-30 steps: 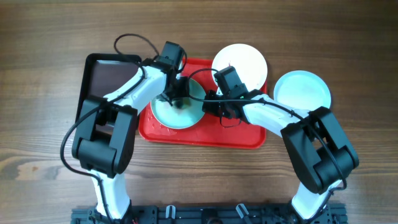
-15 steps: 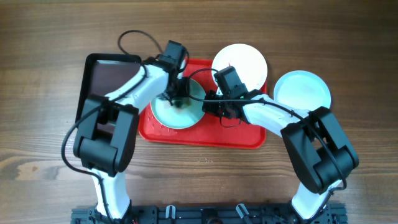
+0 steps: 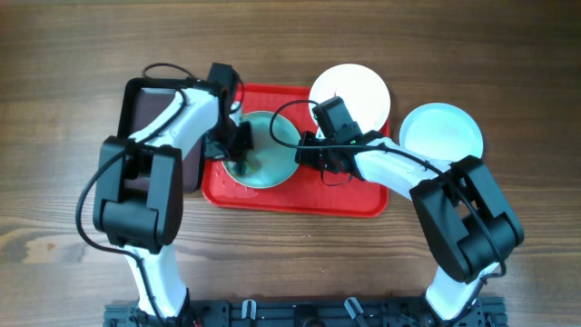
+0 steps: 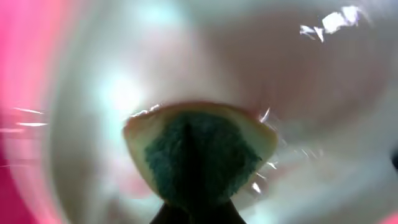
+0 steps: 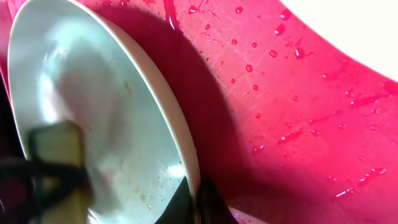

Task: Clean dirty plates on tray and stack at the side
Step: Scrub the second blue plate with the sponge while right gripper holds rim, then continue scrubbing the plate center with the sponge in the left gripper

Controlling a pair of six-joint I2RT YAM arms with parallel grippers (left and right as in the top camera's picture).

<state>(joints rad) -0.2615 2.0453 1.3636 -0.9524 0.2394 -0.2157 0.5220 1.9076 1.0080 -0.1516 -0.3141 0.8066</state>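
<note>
A pale mint-blue plate point(image 3: 272, 154) lies on the red tray point(image 3: 300, 195). My right gripper point(image 3: 302, 153) is shut on its right rim point(image 5: 186, 155), holding it steady. My left gripper point(image 3: 238, 150) is shut on a sponge with a green scouring face point(image 4: 199, 152), pressed against the plate's inner face point(image 4: 124, 93). The sponge also shows at the left in the right wrist view point(image 5: 56, 155). A white plate point(image 3: 350, 91) lies at the tray's back right edge. A second mint-blue plate point(image 3: 441, 134) lies on the table to the right of the tray.
A smaller black tray point(image 3: 150, 118) lies to the left of the red tray, under my left arm. Water drops dot the red tray's surface point(image 5: 280, 93). The wooden table point(image 3: 290, 272) stretches in front.
My left arm has swung left and the sponge has slid toward the plate's left side. The right gripper has kept its hold on the rim without moving.
</note>
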